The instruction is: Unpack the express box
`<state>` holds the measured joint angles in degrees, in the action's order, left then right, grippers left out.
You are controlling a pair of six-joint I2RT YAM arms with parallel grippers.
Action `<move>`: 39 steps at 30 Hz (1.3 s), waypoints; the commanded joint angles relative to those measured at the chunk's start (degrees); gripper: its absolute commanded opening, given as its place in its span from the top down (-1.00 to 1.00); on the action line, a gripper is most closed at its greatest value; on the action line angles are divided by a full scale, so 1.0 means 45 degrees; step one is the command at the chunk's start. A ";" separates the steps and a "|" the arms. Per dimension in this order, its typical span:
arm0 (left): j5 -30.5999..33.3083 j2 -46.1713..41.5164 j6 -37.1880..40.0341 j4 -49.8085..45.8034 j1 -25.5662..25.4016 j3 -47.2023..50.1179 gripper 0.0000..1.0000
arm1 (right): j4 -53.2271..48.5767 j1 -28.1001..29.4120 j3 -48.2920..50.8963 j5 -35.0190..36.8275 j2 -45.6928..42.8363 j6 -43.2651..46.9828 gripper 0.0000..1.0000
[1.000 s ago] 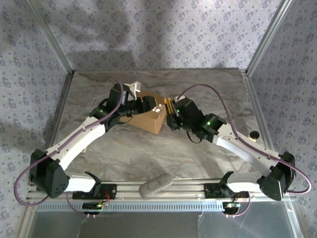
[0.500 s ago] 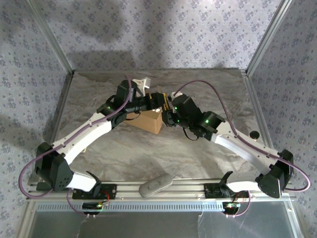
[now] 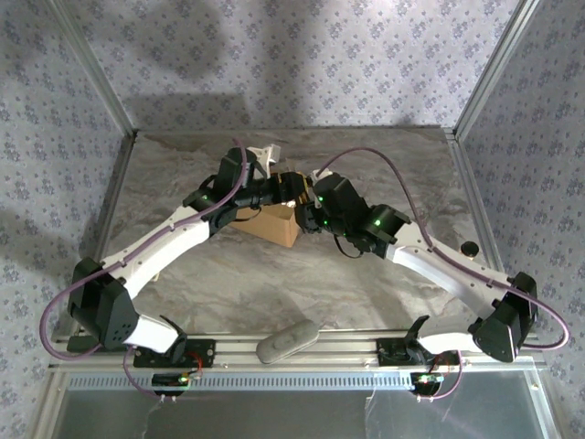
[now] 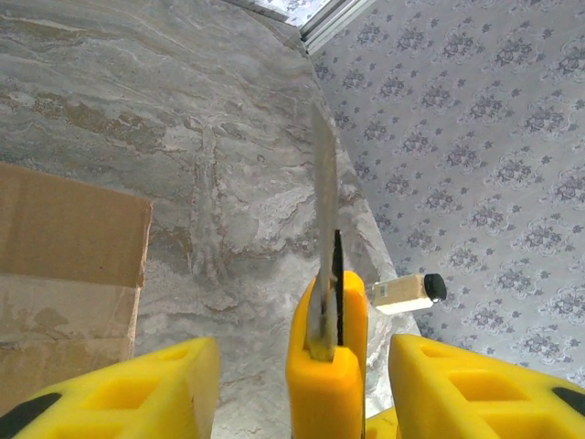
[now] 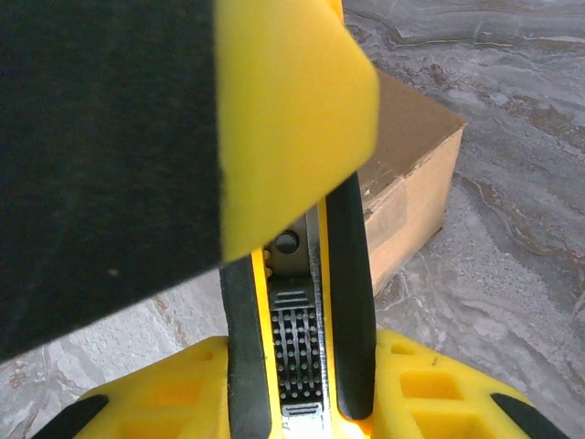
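Note:
The express box (image 3: 274, 224), a brown cardboard carton, lies mid-table under both wrists; its side shows in the left wrist view (image 4: 64, 265) and its corner in the right wrist view (image 5: 411, 174). My right gripper (image 5: 297, 366) (image 3: 308, 208) is shut on the handle of a yellow and black utility knife (image 5: 297, 338), held above the box's right end. My left gripper (image 4: 302, 366) (image 3: 288, 187) is open, its yellow fingers (image 4: 137, 384) standing either side of the knife's front end (image 4: 326, 357) with a gap on each side. The bare blade (image 4: 322, 210) sticks out past them.
A small pale bottle with a black cap (image 4: 402, 293) (image 3: 469, 248) lies by the right wall. A grey oblong object (image 3: 286, 340) rests on the front rail. Something white (image 3: 265, 154) sits behind the left wrist. Metal posts and patterned walls close in the table.
My left wrist has swung right to meet the right gripper over the box, and its fingers have narrowed around the knife's front end. The right arm edged slightly left.

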<state>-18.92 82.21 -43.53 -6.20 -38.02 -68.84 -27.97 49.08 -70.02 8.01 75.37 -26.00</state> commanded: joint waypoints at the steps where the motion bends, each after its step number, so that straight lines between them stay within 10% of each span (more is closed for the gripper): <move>1: -0.0303 0.0215 -0.0024 0.0498 -0.0086 -0.0503 0.00 | 0.0394 0.0117 -0.0545 -0.0154 0.0037 0.0286 0.47; 9: -0.0276 0.0428 -0.0051 0.0557 -0.0086 -0.0484 0.21 | 0.0449 0.0194 -0.0667 -0.0129 0.0066 0.0289 0.47; 18: 0.0091 0.0397 -0.0093 0.0480 -0.0083 -0.0387 1.00 | 0.0526 0.0209 -0.0565 -0.0100 0.0032 0.0158 0.42; 26: 0.0540 0.0087 -0.0526 0.0859 0.0055 -0.0078 1.00 | 0.1322 -0.0516 0.0218 -0.1338 -0.0444 -0.0463 -0.22; 39: 0.1425 -0.1136 -0.0718 0.1802 0.0413 0.0581 1.00 | 0.5001 -0.3411 0.3282 -0.6700 -0.2269 -0.2609 -0.47</move>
<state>-14.02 79.83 -46.61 -2.52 -36.40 -65.98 -12.40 35.20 -57.04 -13.50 67.31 -33.69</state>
